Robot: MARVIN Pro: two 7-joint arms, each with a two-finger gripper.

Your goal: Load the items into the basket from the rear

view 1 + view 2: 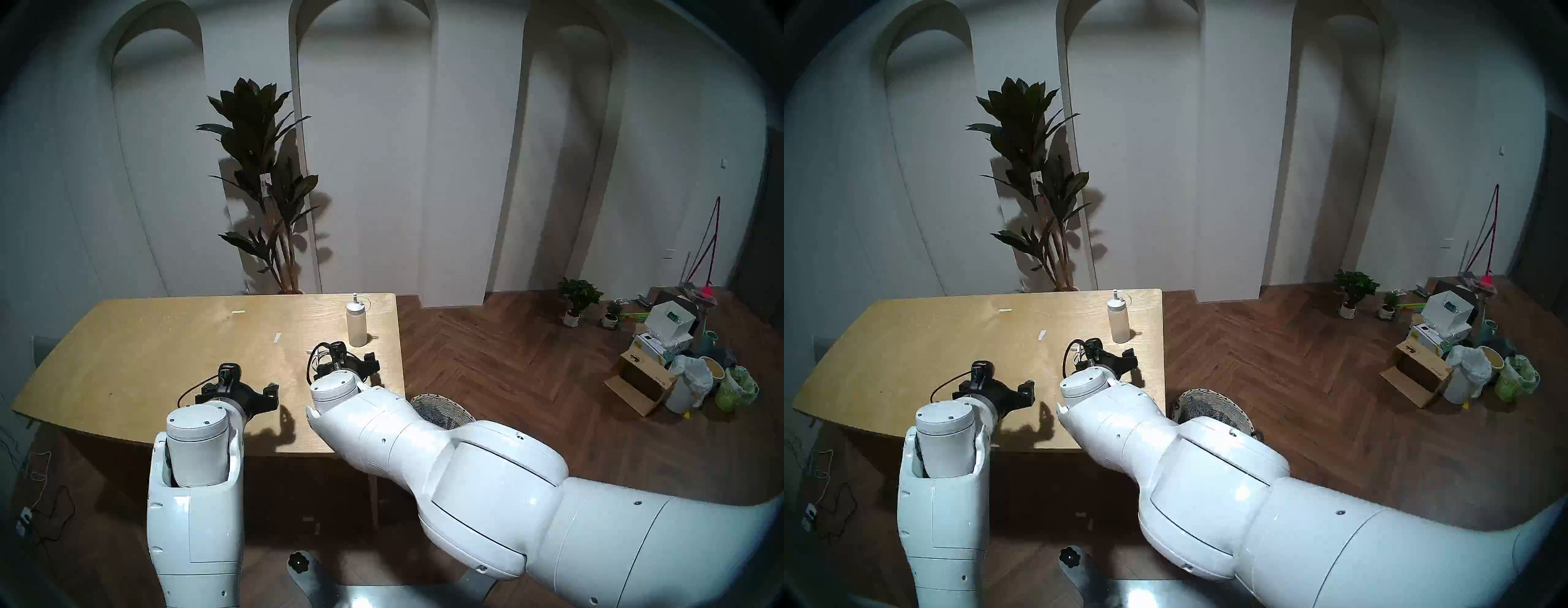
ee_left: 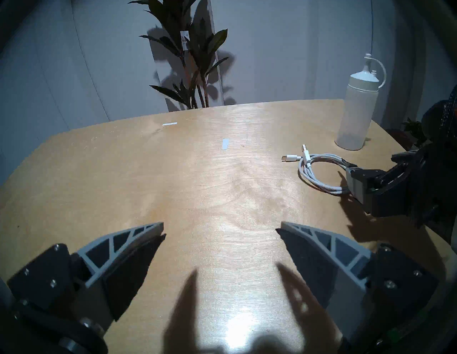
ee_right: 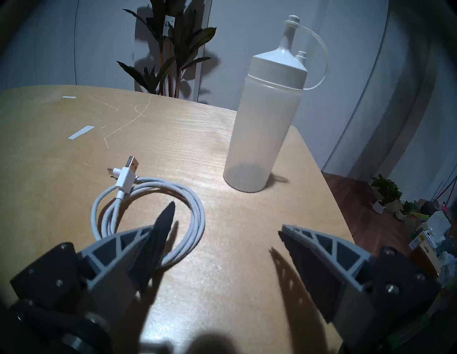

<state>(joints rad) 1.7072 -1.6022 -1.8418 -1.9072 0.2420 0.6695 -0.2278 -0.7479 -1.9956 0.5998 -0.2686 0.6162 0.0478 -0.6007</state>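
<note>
A translucent white squeeze bottle [image 1: 356, 323] [image 3: 262, 128] stands upright near the wooden table's [image 1: 148, 339] far right corner. A coiled white cable [image 3: 150, 197] [image 2: 319, 174] lies flat just in front of it. My right gripper [image 3: 222, 222] [image 1: 368, 361] hovers low over the table, open; its left finger overlaps the coil's near side and the bottle is ahead between the jaws. My left gripper [image 2: 221, 227] [image 1: 268, 392] is open over bare table near the front edge, empty. The woven wicker basket [image 1: 441, 408] [image 1: 1212, 407] sits on the floor right of the table, partly hidden behind my right arm.
A tall potted plant [image 1: 263, 191] stands behind the table against the wall. Two short tape strips [image 1: 278, 337] lie on the tabletop. Boxes, bags and small pots [image 1: 679, 361] clutter the floor at far right. The table's right edge is close to the bottle.
</note>
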